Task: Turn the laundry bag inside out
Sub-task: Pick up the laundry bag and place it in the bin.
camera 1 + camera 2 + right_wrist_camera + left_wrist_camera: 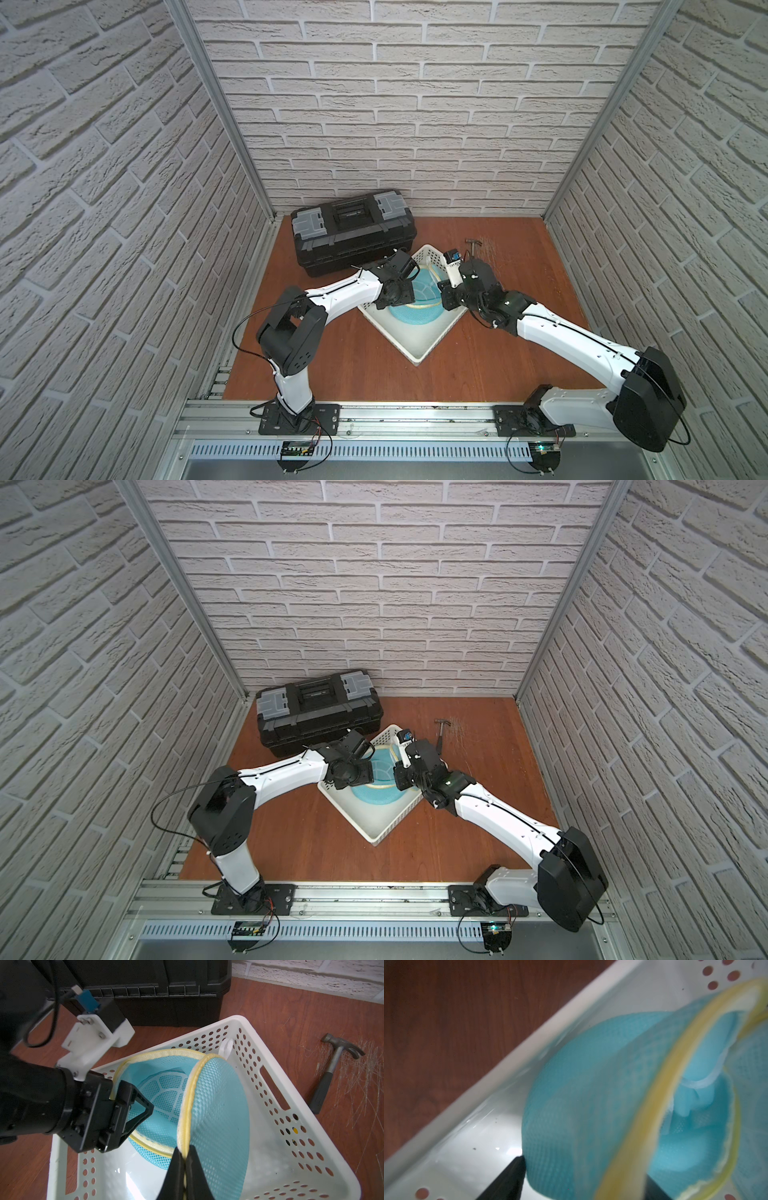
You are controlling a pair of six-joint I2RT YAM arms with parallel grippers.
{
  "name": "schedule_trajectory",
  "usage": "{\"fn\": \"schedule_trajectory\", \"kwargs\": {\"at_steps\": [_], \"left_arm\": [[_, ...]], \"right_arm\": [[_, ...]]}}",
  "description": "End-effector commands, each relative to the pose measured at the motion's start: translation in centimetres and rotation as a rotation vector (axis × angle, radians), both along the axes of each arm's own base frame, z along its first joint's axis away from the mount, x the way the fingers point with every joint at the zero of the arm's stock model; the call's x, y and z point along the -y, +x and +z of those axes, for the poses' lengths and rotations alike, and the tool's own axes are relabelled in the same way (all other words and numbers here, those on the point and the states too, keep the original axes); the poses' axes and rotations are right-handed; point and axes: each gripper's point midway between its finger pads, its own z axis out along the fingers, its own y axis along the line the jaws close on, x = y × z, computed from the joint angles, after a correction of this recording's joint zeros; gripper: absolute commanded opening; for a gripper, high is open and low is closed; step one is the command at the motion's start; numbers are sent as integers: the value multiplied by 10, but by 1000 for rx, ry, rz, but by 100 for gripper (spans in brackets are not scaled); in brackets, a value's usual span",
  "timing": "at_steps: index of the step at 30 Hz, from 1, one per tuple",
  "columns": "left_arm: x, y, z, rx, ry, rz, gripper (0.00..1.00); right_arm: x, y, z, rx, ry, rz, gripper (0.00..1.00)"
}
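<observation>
The laundry bag (218, 1115) lies inside the white basket (239, 1019), between the two grippers, with its mouth turned toward the left one. The right gripper (185, 1159) is closed tight on the yellow trim (187, 1105) at the bag's edge, and this part of the mesh stands up from the basket floor. The left gripper (583, 1176) has its jaws spread. Its fingers (510, 1178) stand on both sides of the blue mesh wall and the trim, without clamping them. Deep in the bag, past the left gripper's tip, the white spoked end (164, 1093) shows. Behind the left gripper stands a black toolbox (145, 991). A hammer (330, 1076) lies on the wooden table (270, 1001) outside the basket, on the far side of the right gripper.
</observation>
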Motion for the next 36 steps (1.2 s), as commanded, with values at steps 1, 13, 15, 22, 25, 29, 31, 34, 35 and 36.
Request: {"fn": "schedule_trajectory", "kwargs": {"at_steps": [1,13,15,22,25,29,31,34,35,36], "left_arm": [[14,8,2,6,-56,15,65],[4,36,69,301,-23,-75,0],[0,41,91,377,5,-127,0],[-1,50,161,607,-57,-304,0],[2,48,191,672,-187,-384,0],[3,42,220,670,-404,-482,0],[1,39,226,644,-437,-513,0],[-4,32,227,607,-421,-555,0],[-4,29,227,594,-422,-575,0],[-5,27,227,573,-427,-589,0]], "right_arm": [[-3,2,15,62,18,13,3],[28,11,42,82,104,-77,3],[38,14,58,90,148,-100,3],[66,17,90,48,334,-140,3],[78,18,88,22,400,-180,3],[97,22,69,-28,416,-259,3],[104,25,62,-40,433,-290,3],[108,33,57,-52,457,-314,4],[107,38,56,-63,463,-315,6],[104,41,55,-74,467,-311,8]]}}
